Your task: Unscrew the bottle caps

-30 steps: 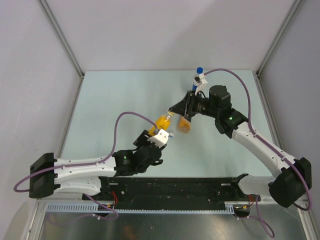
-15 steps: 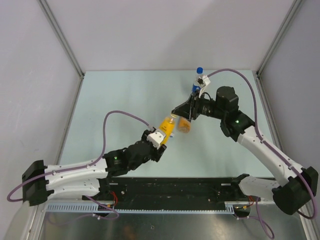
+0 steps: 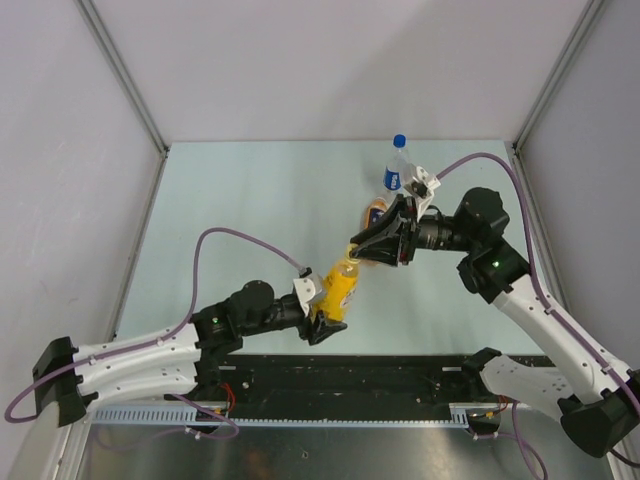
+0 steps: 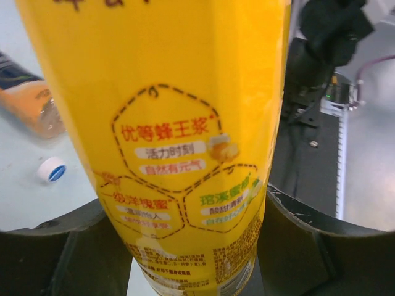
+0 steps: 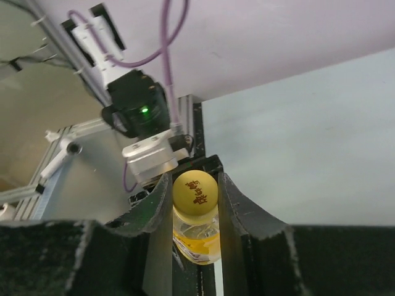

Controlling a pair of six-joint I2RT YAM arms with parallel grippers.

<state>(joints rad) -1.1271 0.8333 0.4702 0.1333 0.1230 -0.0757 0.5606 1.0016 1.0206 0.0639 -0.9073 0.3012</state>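
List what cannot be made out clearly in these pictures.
- Top view: orange bottle partly hidden behind the right hand.
- Left wrist view: yellow bottle, neck and top cut off by the upper edge.
- Right wrist view: yellow cap hides the thread; how loose it is cannot be told.

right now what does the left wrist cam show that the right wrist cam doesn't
Only the left wrist view: the printed label side of the yellow bottle filling the left gripper, plus a loose white cap and the orange bottle lying on the table. Only the right wrist view: the yellow cap pinched in the right gripper, with the left arm's wrist beyond it. Both: the yellow bottle, held between the two grippers.
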